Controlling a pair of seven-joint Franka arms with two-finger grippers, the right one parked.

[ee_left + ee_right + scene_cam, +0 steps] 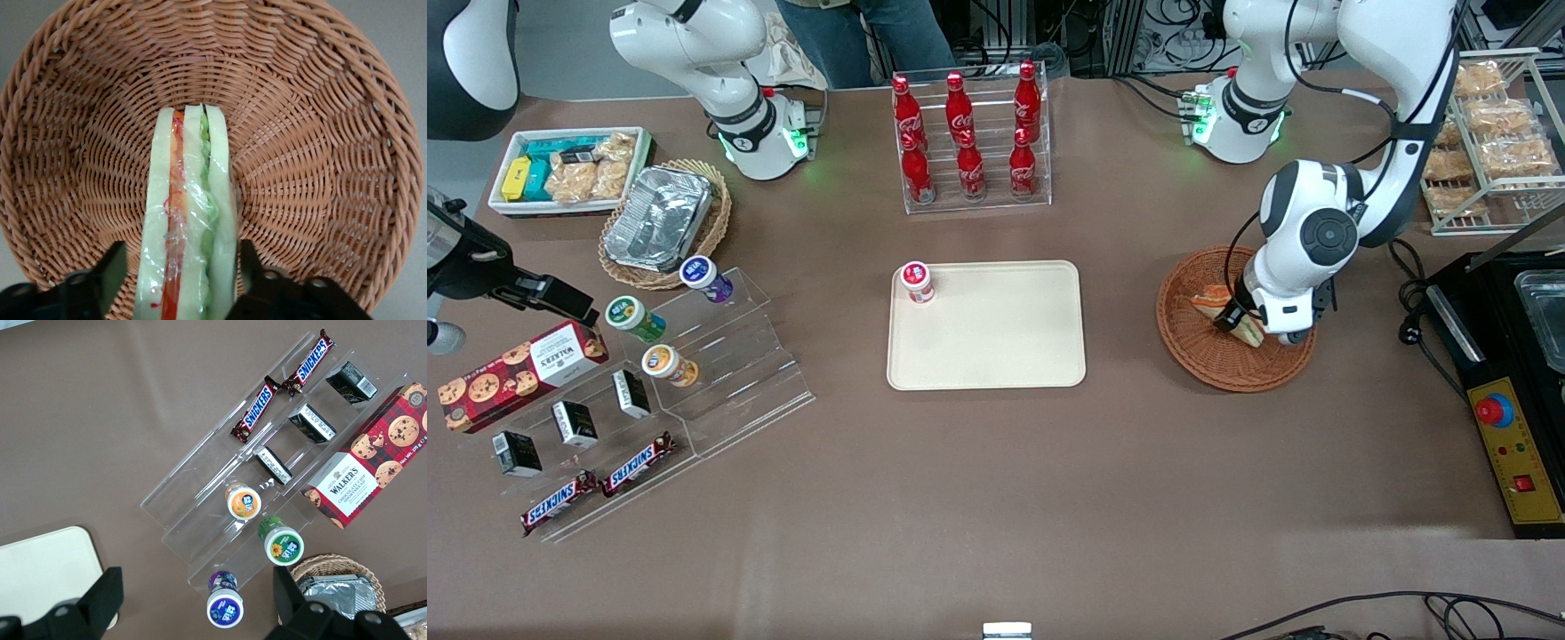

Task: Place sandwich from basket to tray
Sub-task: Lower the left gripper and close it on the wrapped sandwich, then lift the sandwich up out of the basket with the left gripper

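The sandwich (190, 220), white bread with orange, red and green layers under clear wrap, stands on edge in the reddish-brown wicker basket (320, 133). My left gripper (180, 263) is down in the basket with one finger on each side of the sandwich. One finger (248, 257) is at the bread; the other finger (112, 270) stands a small gap away, so the jaws are open. In the front view the gripper (1240, 324) covers part of the sandwich (1211, 300) in the basket (1183, 356). The cream tray (996, 347) lies at the table's middle.
A small red-and-white cup (917, 283) stands on one corner of the tray. A clear rack of red bottles (969, 142) stands farther from the front camera than the tray. A black control box (1507, 427) and a wire rack of bagged snacks (1494, 142) are at the working arm's end.
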